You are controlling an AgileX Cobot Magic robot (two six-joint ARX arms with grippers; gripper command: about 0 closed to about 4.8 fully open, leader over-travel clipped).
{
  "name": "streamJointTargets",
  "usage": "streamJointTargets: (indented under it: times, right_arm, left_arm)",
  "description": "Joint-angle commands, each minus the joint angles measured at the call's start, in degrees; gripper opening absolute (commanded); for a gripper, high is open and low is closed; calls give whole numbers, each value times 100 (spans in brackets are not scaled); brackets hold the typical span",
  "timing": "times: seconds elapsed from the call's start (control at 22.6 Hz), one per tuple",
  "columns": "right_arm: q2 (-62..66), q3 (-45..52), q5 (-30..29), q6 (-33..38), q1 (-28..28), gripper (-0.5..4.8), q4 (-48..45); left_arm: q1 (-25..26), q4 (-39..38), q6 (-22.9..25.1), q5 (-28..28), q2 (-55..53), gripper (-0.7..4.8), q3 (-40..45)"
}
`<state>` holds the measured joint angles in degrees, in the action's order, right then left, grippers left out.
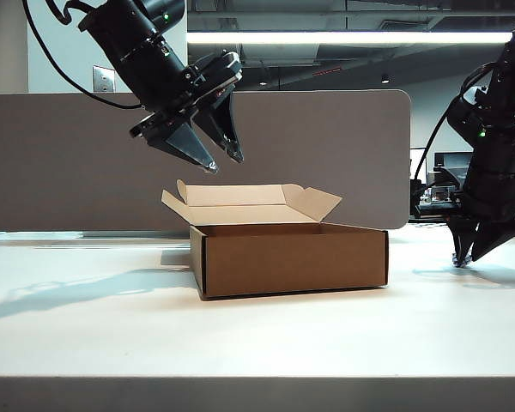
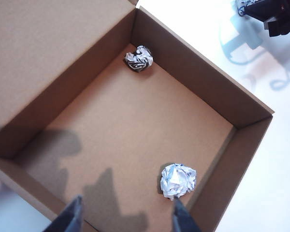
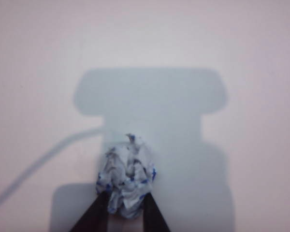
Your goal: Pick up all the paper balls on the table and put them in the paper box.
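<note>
Left gripper (image 1: pixel 226 160) upper left, above the paper box (image 1: pixel 292 257), jaws wide, empty. Right gripper (image 3: pixel 127 209) far right on the table (image 1: pixel 240 343), pinching a paper ball (image 3: pixel 127 176). Two balls (image 2: pixel 138 58) (image 2: pixel 178 180) in box.

Paper, cardboard, matt white tabletop
We see crumpled printed paper balls (image 2: pixel 178 180), a plain brown cardboard paper box (image 1: pixel 292 257) beneath the left gripper (image 1: pixel 223 161), and a smooth table (image 1: pixel 257 335)

White table (image 1: pixel 94 343), cardboard box (image 1: pixel 296 257), paper ball (image 3: pixel 126 175)
</note>
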<state>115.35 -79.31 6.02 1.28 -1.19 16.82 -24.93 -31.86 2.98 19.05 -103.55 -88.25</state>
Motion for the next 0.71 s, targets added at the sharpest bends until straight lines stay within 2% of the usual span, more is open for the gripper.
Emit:
streamJointTargets:
  times: [0.04,0.27,0.31,0.4,0.44,0.57,0.71]
  right_arm:
    - [-59,-28,4,17,4,106,-81]
    - [-516,-33,-221,28,-4,106,-13]
    - [-723,-33,-433,146,-11,106,55]
    - [-1178,-33,-1749,520,-61,107,205]
    - [-1285,-33,-2109,595,-116,107,221]
    - [-1493,-35,-2485,649,-387,106,291]
    - [-1519,-55,-3027,570,-925,107,546]
  left_arm:
    - [-4,87,26,-131,37,224,-15]
    - [-4,68,118,-146,37,224,-15]
    - [-4,72,118,-146,37,224,-15]
    - [-4,70,129,-146,37,224,-15]
    - [-2,70,131,-146,37,224,-15]
    - [-2,68,131,-151,37,224,-15]
    - [-4,68,131,-149,37,224,-15]
